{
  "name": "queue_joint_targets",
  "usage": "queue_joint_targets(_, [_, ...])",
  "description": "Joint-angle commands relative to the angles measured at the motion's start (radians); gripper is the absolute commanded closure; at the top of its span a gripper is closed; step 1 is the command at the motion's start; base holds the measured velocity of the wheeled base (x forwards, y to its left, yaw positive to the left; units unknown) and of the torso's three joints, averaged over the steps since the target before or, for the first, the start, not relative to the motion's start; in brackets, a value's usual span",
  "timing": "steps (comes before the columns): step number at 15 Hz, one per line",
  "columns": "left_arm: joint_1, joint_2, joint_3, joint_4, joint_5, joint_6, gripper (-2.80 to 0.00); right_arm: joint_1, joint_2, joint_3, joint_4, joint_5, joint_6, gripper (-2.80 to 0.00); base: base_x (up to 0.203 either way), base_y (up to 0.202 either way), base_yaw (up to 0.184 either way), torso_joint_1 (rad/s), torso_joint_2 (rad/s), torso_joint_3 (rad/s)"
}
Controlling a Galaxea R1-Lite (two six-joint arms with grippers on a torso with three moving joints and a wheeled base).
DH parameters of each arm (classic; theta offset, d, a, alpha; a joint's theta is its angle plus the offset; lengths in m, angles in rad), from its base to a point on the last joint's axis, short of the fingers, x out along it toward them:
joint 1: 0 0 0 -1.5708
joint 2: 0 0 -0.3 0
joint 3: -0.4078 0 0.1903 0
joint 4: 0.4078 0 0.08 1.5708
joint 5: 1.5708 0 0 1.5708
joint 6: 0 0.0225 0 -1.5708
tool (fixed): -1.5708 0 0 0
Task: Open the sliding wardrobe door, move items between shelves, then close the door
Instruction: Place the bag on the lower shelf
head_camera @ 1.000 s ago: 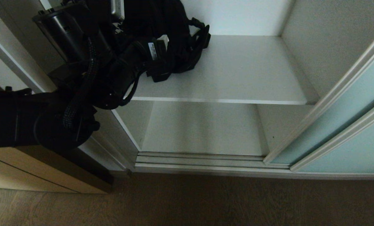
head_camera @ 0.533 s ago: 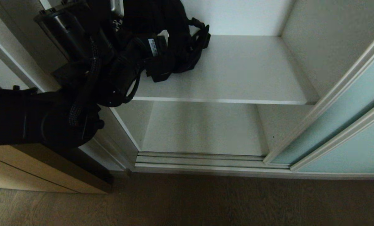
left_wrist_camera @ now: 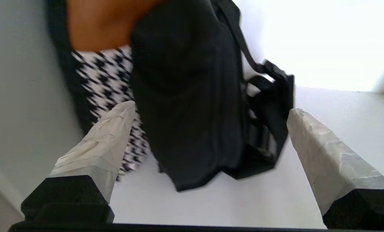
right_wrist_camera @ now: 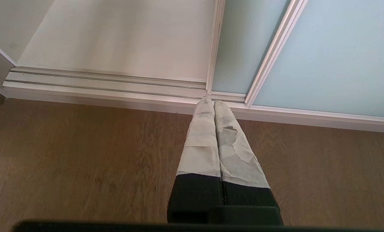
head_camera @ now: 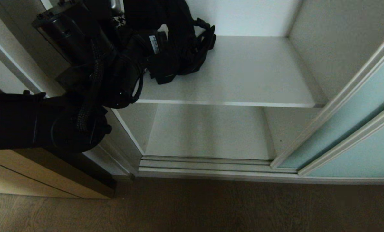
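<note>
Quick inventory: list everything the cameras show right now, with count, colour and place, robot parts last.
Black bag: one, black with straps, upper shelf, left rear.
Houndstooth piece: one, black-and-white, beside the bag by the left wall.
Shelves: two, light grey; lower one bare.
Sliding door: pale aqua glass, silver frame, slid right.
Floor track: one, silver, at the wardrobe's foot.
Cabinet: light tan wood, left.
Floor: brown wood.
Left end effector: open, at the bag.
Right end effector: shut, above the floor.

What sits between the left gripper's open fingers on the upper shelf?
Left wrist view: the black cloth, on the shelf, fills the gap of the left gripper, untouched; houndstooth piece beside it.
</note>
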Motion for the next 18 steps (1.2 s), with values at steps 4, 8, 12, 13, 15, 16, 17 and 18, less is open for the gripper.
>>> queue_joint_targets(4, [0.014,0.008,0.001,-0.039,0.055,0.035,-2.8,0.0,-0.002,0.0,0.0,0.001,0.0,0.0,0.0,0.0,0.0,0.0,0.0,0.0])
queue_joint_targets(8, [0.027,-0.021,-0.004,-0.033,0.078,0.074,-2.8,0.0,-0.002,0.0,0.0,0.001,0.0,0.0,0.0,0.0,0.0,0.0,0.0,0.0])
queue_joint_targets(12, [0.057,0.0,-0.016,-0.03,0.081,0.089,-2.8,0.0,-0.002,0.0,0.0,-0.001,0.0,0.0,0.0,0.0,0.0,0.0,0.0,0.0])
queue_joint_targets(13, [0.058,0.03,-0.041,-0.029,0.082,0.086,-2.8,0.0,-0.002,0.0,0.0,0.001,0.0,0.0,0.0,0.0,0.0,0.0,0.0,0.0])
queue_joint_targets(15, [0.065,0.076,-0.061,-0.032,0.085,0.082,-2.8,0.0,-0.002,0.0,0.0,0.0,0.0,0.0,0.0,0.0,0.0,0.0,0.0,0.0])
queue_joint_targets(16, [0.064,0.094,-0.063,-0.037,0.085,0.08,-2.8,0.0,-0.002,0.0,0.0,0.001,0.0,0.0,0.0,0.0,0.0,0.0,0.0,0.0])
queue_joint_targets(17, [0.064,0.116,-0.063,-0.039,0.086,0.079,-2.8,0.0,-0.002,0.0,0.0,0.001,0.0,0.0,0.0,0.0,0.0,0.0,0.0,0.0])
queue_joint_targets(18, [0.064,0.141,-0.062,-0.042,0.09,0.078,-2.8,0.0,-0.002,0.0,0.0,0.001,0.0,0.0,0.0,0.0,0.0,0.0,0.0,0.0])
